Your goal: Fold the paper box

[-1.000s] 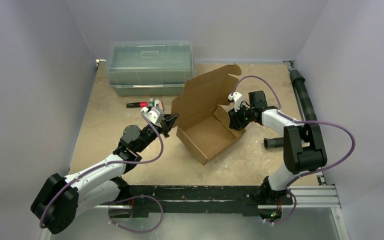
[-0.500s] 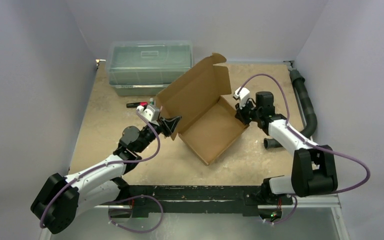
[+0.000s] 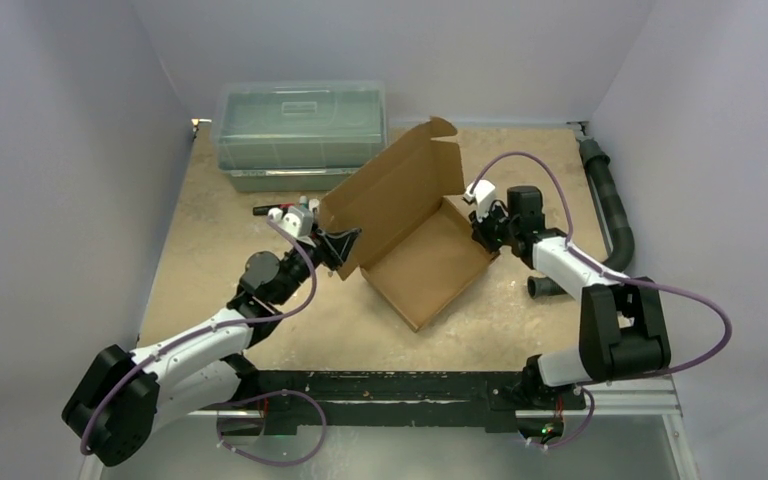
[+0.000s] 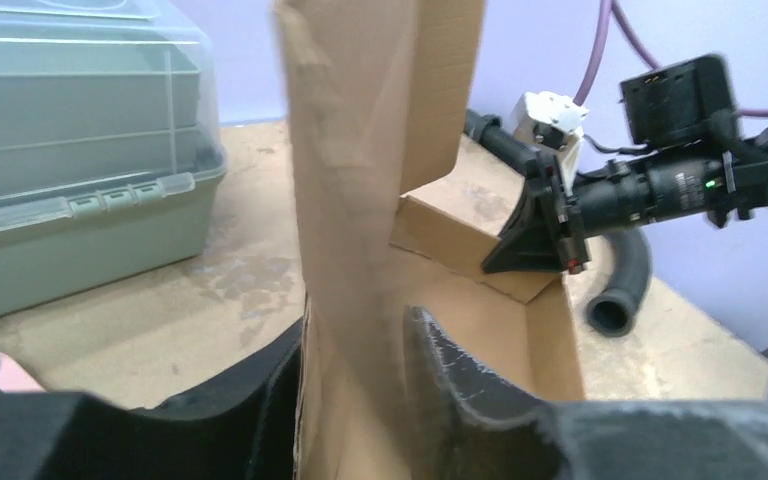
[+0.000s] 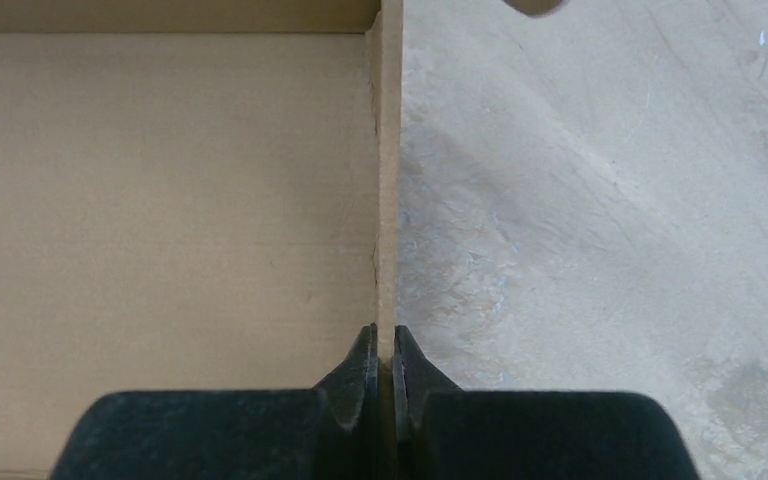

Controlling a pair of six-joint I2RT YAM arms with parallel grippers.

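Observation:
The paper box [image 3: 428, 262] is a brown cardboard tray with its lid [image 3: 390, 190] standing up and leaning back-left, in the middle of the table. My left gripper [image 3: 350, 243] is closing on the box's left corner wall; in the left wrist view [image 4: 355, 350] its fingers are around the upright cardboard [image 4: 360, 180]. My right gripper [image 3: 482, 232] is shut on the box's right side wall; in the right wrist view [image 5: 386, 345] its fingers clamp the thin wall edge [image 5: 388, 180], with the box floor [image 5: 160, 200] to the left.
A clear greenish plastic lidded bin [image 3: 300, 130] stands at the back left. A red-tipped marker [image 3: 272, 210] lies in front of it, near the left arm. A black ribbed hose [image 3: 610, 215] runs along the right edge, its open end [image 3: 538, 287] beside the right arm.
The box has been turned a little, and its lid now leans further to the back left. The right arm moved slightly and its gripper closed on the wall. The left gripper turned slightly.

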